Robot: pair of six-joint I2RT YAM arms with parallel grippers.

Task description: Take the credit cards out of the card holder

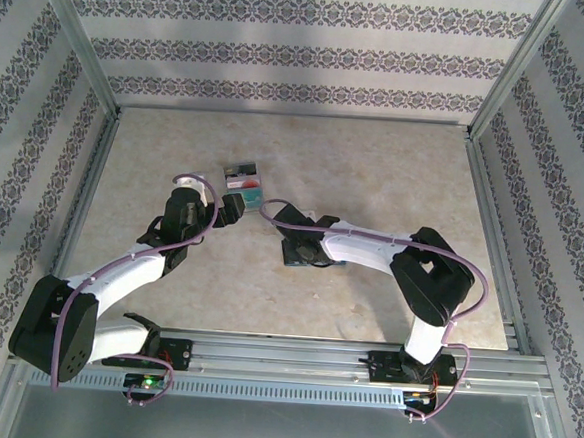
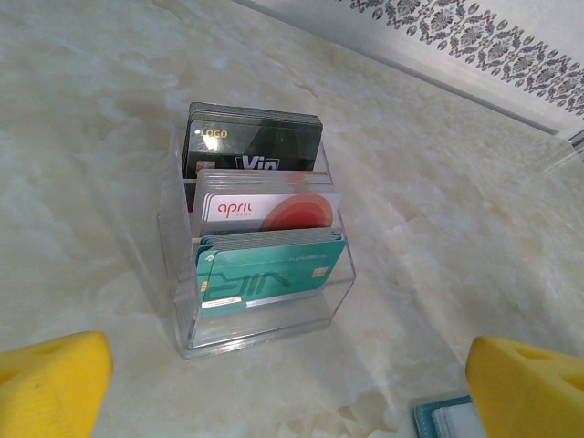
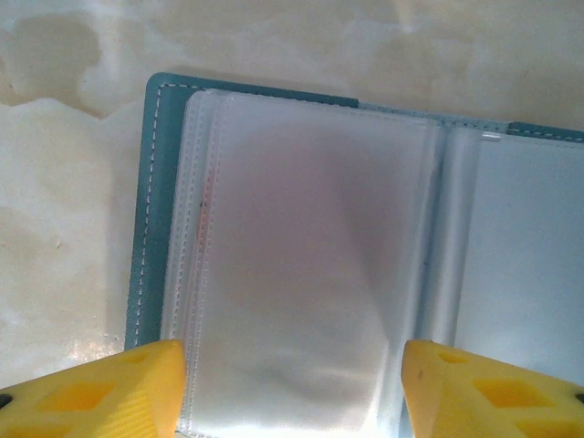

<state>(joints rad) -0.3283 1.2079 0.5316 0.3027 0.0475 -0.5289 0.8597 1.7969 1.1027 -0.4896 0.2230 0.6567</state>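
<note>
- Risk one: my right pincer (image 3: 292, 392) hangs directly over the open teal-blue folding card holder (image 3: 347, 246). Its jaws are apart and grip nothing, with a yellow fingertip (image 3: 91, 392) either side of a limp clear sleeve. Closing here would, I judge, crumple the sleeve or drag the holder across the marbled beige counter (image 3: 64, 182), since nothing pins it.
- Risk two: the sleeve between the jaws is hazy with a faint pink cast. I cannot tell whether a card sits inside, so a pinch may come away empty.
- Risk three: my left pincer (image 2: 292, 392) is spread wide and empty. Just ahead of it, a clear plastic tiered stand (image 2: 178, 274) carries dark grey, pink-and-white and teal credit cards (image 2: 265, 214). A forward nudge could tip it.
- Pose: both arms reach inward with their pincers near each other. The right points straight down, the left slants forward and down.
</note>
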